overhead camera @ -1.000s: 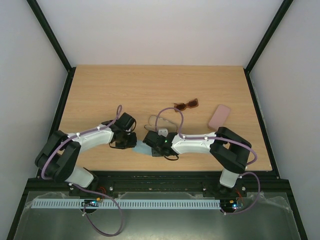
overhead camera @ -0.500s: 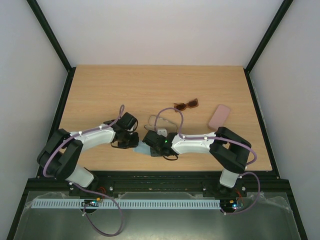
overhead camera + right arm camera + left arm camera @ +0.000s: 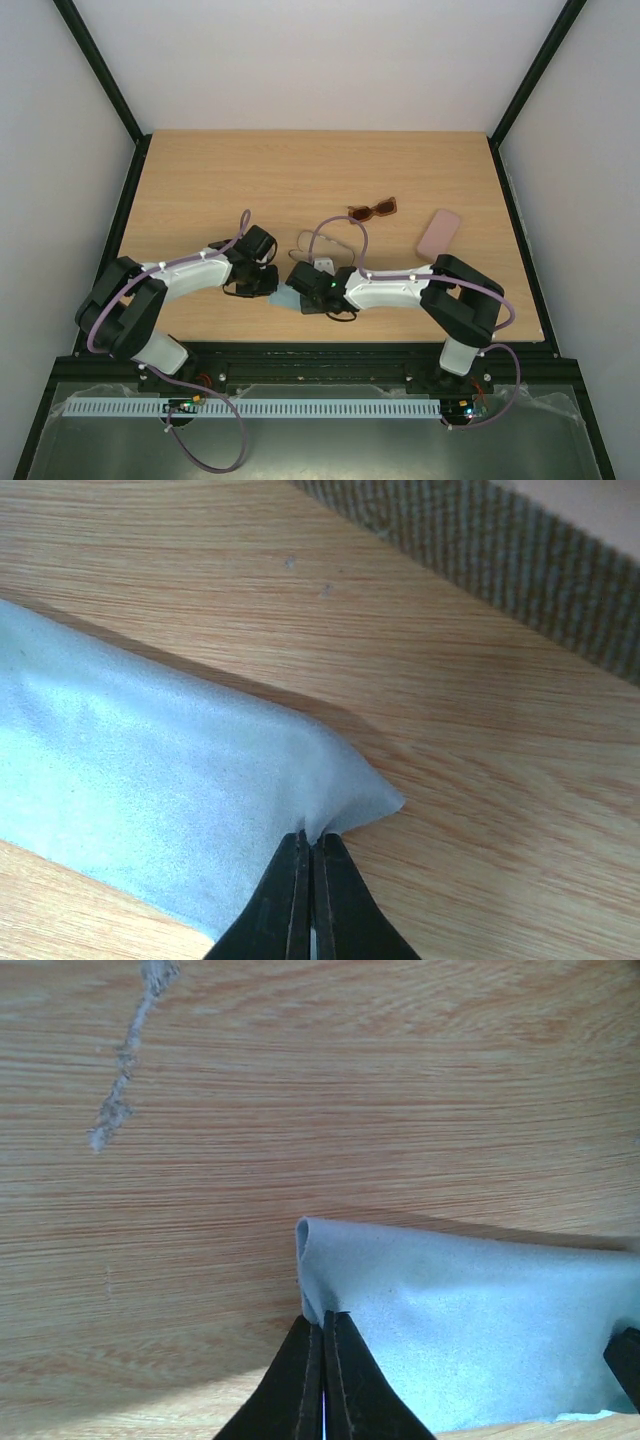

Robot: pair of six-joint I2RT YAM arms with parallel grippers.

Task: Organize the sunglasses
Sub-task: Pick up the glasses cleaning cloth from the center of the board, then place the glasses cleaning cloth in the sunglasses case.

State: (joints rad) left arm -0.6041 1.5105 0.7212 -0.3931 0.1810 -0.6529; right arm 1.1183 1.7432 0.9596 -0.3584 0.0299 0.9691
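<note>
On the worktop (image 3: 200,180), near middle, my left end effector (image 3: 322,1332) and right end effector (image 3: 310,848) each pinch a blue cloth (image 3: 288,298) corner; brown sunglasses (image 3: 372,210) lie toward 1 o'clock, long axis 9-to-3, nearer my right arm.

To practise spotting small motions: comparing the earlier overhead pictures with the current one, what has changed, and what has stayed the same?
The left gripper slid slightly rightward in the overhead view, toward the right gripper, mostly in the first half-second. Both grippers have closed: both are pinched shut on the light blue cloth. The right gripper, the brown sunglasses and the pink case stayed put.
</note>
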